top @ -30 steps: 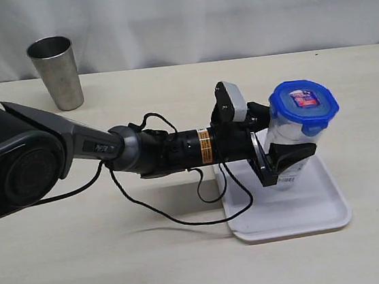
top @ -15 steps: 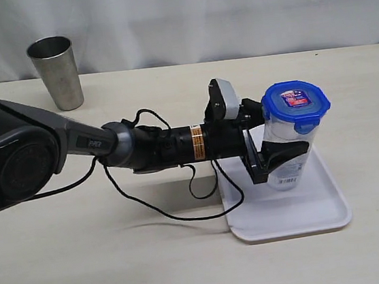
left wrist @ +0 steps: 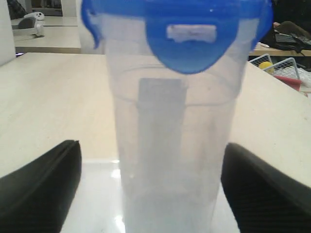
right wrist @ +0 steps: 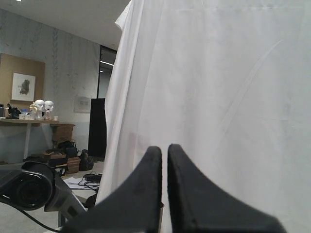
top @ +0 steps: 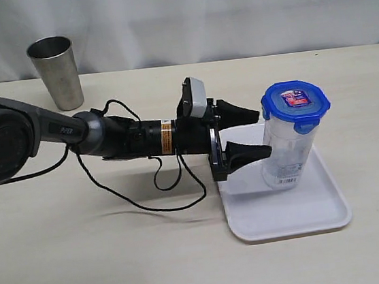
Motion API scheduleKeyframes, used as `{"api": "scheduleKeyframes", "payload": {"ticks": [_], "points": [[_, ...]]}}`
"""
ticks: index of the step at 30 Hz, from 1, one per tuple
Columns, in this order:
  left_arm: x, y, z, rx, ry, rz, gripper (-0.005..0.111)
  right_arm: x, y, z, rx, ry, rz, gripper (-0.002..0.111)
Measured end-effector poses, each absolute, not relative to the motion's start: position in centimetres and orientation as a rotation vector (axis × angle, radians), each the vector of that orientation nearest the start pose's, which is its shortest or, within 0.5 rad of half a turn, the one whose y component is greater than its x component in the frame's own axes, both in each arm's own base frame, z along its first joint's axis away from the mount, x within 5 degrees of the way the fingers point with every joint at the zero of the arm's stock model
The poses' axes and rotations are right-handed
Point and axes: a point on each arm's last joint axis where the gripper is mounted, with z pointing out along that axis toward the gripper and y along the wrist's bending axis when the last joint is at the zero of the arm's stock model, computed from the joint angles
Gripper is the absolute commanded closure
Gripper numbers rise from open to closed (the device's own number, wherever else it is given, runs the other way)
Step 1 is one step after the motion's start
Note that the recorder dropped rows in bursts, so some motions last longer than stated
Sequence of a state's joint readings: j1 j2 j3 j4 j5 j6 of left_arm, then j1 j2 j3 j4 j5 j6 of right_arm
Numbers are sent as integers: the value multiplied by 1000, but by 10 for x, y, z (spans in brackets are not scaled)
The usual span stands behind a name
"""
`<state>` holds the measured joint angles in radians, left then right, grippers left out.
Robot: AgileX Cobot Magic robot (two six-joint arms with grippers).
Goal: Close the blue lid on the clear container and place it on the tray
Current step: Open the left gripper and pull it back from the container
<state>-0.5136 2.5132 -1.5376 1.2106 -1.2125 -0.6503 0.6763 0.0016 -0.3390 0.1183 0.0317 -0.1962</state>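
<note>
The clear container (top: 284,146) stands upright on the white tray (top: 287,213), with the blue lid (top: 296,105) seated on its rim. My left gripper (top: 255,133) is open, just left of the container, its two black fingertips apart and off the plastic. In the left wrist view the clear container (left wrist: 170,160) fills the middle, the blue lid (left wrist: 182,34) caps it, and the black fingers (left wrist: 43,189) stand wide on either side without touching. My right gripper (right wrist: 165,148) is out of the exterior view; its fingers are pressed together on nothing, facing a white curtain.
A steel tumbler (top: 56,73) stands at the back left of the table. A black cable (top: 148,201) loops from the left arm onto the tabletop. A white curtain hangs behind the table.
The left gripper drew back to the left. The container stayed upright on the tray with its lid on.
</note>
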Motion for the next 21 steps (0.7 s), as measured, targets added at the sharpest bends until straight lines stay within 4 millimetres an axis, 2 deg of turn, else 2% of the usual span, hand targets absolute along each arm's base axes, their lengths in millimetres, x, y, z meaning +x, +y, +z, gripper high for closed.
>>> {"api": "scheduleKeyframes", "payload": {"ticks": [3,6,8,14,17,21], "points": [[379,-288,70,1235,1300,-1201,37,16,14,320,-442,1109,531,104],[385,-278,70,1198,1349,-1219,49,16,14,320,-441,1110,533,104],[390,-270,70,1172,1379,-1226,61,16,14,320,-441,1110,533,104],[397,-256,72,1155,1446,-1257,107,16,14,320,-441,1110,533,104],[395,-255,79,1215,1430,-1251,107,16,14,320,-441,1110,533,104],[394,-255,99,1263,1418,-1233,107,16,14,320,-441,1110,533,104]]}}
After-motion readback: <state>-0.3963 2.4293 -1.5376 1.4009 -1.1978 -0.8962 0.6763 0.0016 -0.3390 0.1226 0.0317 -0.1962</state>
